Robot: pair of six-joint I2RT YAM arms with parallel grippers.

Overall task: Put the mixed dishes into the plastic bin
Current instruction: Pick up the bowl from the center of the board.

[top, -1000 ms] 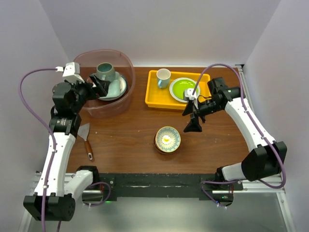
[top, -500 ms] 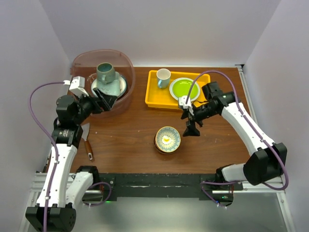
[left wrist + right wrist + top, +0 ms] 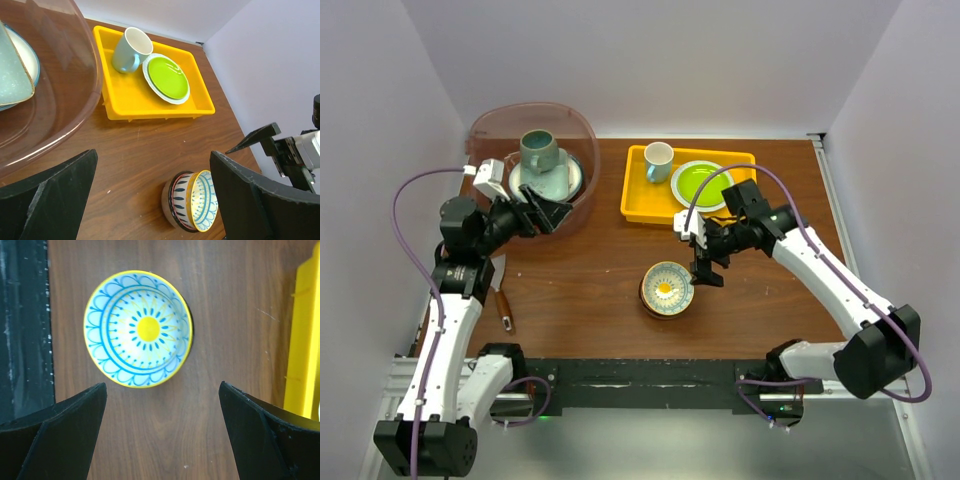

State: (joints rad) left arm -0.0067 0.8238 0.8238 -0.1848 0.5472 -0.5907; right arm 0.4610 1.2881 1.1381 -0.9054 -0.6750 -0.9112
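Right gripper: your right gripper (image 3: 162, 384) hangs with its fingers spread wide and nothing between them, just beside the bowls and above them.
Bowls: a blue-and-yellow patterned bowl (image 3: 138, 330) sits nested in a plain beige bowl (image 3: 175, 197), upright on the wooden surface (image 3: 590, 270), well apart from the bin.
Step in hand: I judge this to be the approach to the bowls, the only dishes left out.
Next move: bring one finger inside the rim and one outside, then close. Watch that the inner bowl does not lift alone.
Left gripper: your left gripper (image 3: 552, 213) is spread apart and empty, just outside the bin's near wall.
Plastic bin (image 3: 65, 90): holds a teal mug (image 3: 538, 150) on a pale green tray (image 3: 12, 75), with a plate (image 3: 27, 55) beneath.
Yellow tray (image 3: 645, 200): carries a white cup (image 3: 658, 160) and a lime-green plate (image 3: 702, 183); leave these alone.
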